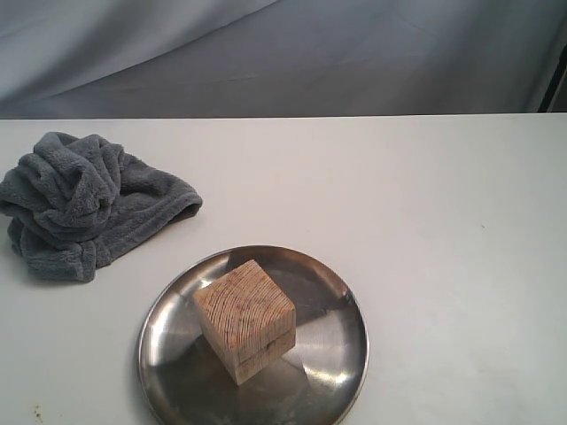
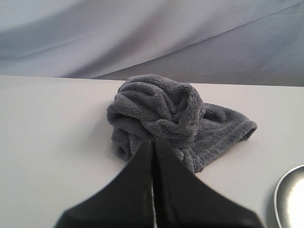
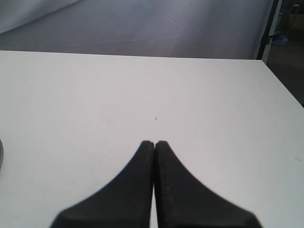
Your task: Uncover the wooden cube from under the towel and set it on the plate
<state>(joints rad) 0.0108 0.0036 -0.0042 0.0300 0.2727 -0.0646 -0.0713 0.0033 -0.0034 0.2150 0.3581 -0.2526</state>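
The wooden cube (image 1: pixel 245 319) rests on the steel plate (image 1: pixel 337 354) near the table's front, tan with grain rings and a dark line on one side. The grey fleece towel (image 1: pixel 84 205) lies crumpled at the left, apart from the plate. Neither gripper shows in the exterior view. In the left wrist view my left gripper (image 2: pixel 153 141) is shut and empty, tips high above the table and well back from the towel (image 2: pixel 166 116), with the plate's rim (image 2: pixel 285 190) at the edge. My right gripper (image 3: pixel 154 142) is shut and empty over bare table.
The white table (image 1: pixel 425 221) runs back to a grey draped backdrop (image 1: pixel 310 53). Its right edge (image 3: pixel 285 90) shows in the right wrist view, with a dark stand beyond it.
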